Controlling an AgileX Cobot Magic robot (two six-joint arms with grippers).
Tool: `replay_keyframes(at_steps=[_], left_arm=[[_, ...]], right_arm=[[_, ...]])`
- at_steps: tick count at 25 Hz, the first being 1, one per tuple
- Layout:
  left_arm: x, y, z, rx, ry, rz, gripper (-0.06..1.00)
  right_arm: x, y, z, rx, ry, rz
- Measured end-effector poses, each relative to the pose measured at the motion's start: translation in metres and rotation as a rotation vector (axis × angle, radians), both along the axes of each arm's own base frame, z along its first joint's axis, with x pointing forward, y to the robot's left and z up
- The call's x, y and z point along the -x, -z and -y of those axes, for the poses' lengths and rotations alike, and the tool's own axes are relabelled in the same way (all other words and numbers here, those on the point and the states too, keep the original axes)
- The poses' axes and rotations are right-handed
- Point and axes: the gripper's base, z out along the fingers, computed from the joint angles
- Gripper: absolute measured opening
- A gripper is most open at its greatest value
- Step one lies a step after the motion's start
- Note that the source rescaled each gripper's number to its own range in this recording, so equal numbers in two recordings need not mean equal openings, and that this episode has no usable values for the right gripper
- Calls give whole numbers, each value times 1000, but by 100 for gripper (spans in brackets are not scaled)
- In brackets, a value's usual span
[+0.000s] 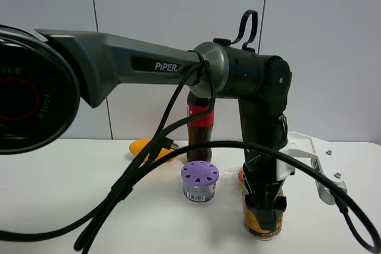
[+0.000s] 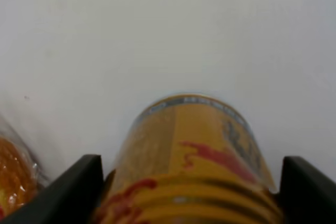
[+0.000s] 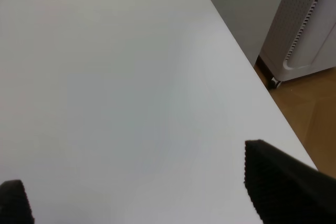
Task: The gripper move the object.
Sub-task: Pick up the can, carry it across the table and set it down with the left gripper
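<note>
A smooth, rounded yellow-orange thing point(image 1: 141, 146) lies at the left of the matt white table point(image 1: 59, 194), partly behind black cables. Next stands a dark cola bottle point(image 1: 200, 128) with a red label. In front of it is a squat round tub point(image 1: 200, 181) with a purple perforated lid. To the right, the black, hard-edged left claw point(image 1: 265, 205) points straight down over the can point(image 1: 264, 225), a gold metal cylinder upright on the table right of the tub. The left wrist view shows its two flat fingers point(image 2: 73, 192) clenched against the can's red-splashed sides, with a crinkly orange packet point(image 2: 13, 174) just beside. Farther right a white bracket point(image 1: 315, 159) juts from the left wrist. The right claw point(image 3: 134, 182) gapes wide over bare table, its pads point(image 3: 283, 182) finely knurled.
</note>
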Motion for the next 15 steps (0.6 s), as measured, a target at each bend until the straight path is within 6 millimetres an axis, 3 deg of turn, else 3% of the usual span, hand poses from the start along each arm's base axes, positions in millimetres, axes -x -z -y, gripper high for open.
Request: replay_keyframes(at_steps=[7,8,9,11,13,15], left_arm=[[0,1,0,4,-32,-8,0],[0,1,0,5,-43,-11,4],[0,0,0,8,-55,-14,12],[-2,-6,2,25,-89,-15,39],[-4,-17,4,40,-126,-12,57],[-5,-31,4,43,-172,-11,68]], right_arm=[[0,0,0,0,0,0],[0,0,0,0,0,0],[0,0,0,0,0,0],[0,0,0,0,0,0],[0,0,0,0,0,0],[0,0,0,0,0,0]])
